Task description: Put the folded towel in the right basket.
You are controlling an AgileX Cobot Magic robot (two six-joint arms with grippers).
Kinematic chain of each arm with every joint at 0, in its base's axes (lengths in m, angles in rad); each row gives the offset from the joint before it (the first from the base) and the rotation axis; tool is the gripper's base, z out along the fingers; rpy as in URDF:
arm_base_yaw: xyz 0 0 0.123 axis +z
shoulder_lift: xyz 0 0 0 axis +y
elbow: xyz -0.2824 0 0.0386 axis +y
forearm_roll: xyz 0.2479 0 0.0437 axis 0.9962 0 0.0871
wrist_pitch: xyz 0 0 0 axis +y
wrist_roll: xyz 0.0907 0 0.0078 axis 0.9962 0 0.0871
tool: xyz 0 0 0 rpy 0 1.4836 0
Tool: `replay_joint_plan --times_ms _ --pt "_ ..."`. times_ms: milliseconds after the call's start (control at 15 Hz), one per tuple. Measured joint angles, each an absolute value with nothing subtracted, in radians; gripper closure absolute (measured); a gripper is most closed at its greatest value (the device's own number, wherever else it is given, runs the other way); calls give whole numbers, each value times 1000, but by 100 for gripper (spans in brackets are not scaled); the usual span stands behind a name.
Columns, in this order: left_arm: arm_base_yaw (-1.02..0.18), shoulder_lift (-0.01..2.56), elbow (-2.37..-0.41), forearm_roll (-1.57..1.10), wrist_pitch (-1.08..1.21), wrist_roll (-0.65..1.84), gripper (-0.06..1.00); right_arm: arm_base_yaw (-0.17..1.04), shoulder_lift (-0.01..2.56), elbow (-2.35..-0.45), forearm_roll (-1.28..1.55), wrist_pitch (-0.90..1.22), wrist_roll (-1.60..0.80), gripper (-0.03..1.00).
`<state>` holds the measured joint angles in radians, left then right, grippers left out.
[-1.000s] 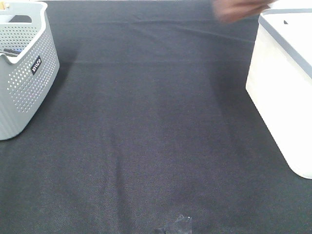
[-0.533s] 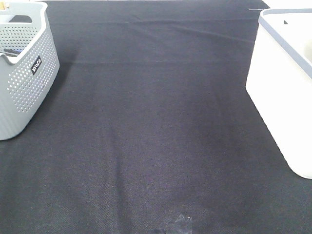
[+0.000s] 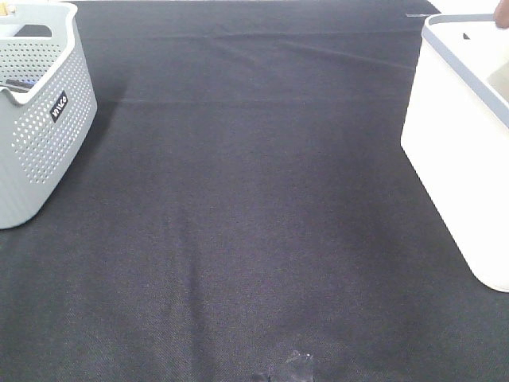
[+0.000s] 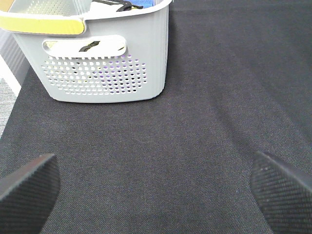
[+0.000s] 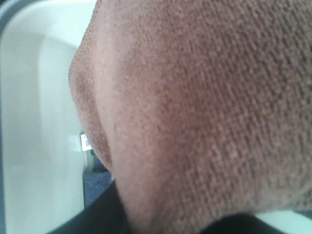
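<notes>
The reddish-brown folded towel (image 5: 204,107) fills most of the right wrist view, hanging close to the camera above the inside of the white right basket (image 5: 34,126). My right gripper's fingers are hidden behind the cloth, which it holds up. In the high view only a tiny brown sliver of the towel (image 3: 503,19) shows at the top right edge, over the white basket with the grey-blue rim (image 3: 457,151). My left gripper (image 4: 156,195) is open and empty, low over the black cloth in front of the grey basket.
A grey perforated basket with a small label (image 3: 40,119) stands at the left; it also shows in the left wrist view (image 4: 97,63) with items inside. Black cloth (image 3: 254,199) covers the table. A bit of clear tape (image 3: 293,368) lies at the front edge.
One second ago the towel was a blur at the top, left of the white basket. It then left the high view, and now a sliver shows over the basket's far corner.
</notes>
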<state>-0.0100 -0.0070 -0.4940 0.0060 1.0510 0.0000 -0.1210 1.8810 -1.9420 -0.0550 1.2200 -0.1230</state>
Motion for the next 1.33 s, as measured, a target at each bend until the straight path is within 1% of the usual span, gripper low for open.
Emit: replay_joint_plan --times_ms 133,200,267,333,400,467,533,667,867,1067,1200,1333 --pt "-10 -7 -494 6 1051 0 -5 -121 1917 -1942 -55 1220 -115 74" --pt "-10 -7 -494 6 1051 0 -5 -121 1930 -1939 -55 1219 -87 66" --pt "-10 -7 -494 6 1051 0 -5 -121 1939 -1930 -56 1218 -62 48" --pt "-10 -7 -494 6 1051 0 -5 -121 1939 -1930 -56 1218 -62 48" --pt "-10 -7 -494 6 1051 0 -5 -121 1949 -1913 -63 1218 -33 23" --pt "-10 -7 -494 6 1051 0 -5 -121 1956 -1905 -67 1218 -14 10" --pt "-10 -7 -494 6 1051 0 -5 -121 1961 -1904 -69 1218 -7 4" --pt "-10 -7 -494 6 1051 0 -5 -121 1964 -1904 -69 1218 -8 0" --pt "-10 -7 -494 6 1051 0 -5 -117 1947 -1904 -41 1218 -7 0" --pt "-10 -7 -494 6 1051 0 -5 -100 1850 -1896 0 1217 -6 0" --pt "-10 -7 -494 6 1051 0 -5 -97 1728 -1815 33 1217 -6 0" --pt "-10 -7 -494 6 1051 0 -5 -97 1577 -1654 36 1217 -9 0"
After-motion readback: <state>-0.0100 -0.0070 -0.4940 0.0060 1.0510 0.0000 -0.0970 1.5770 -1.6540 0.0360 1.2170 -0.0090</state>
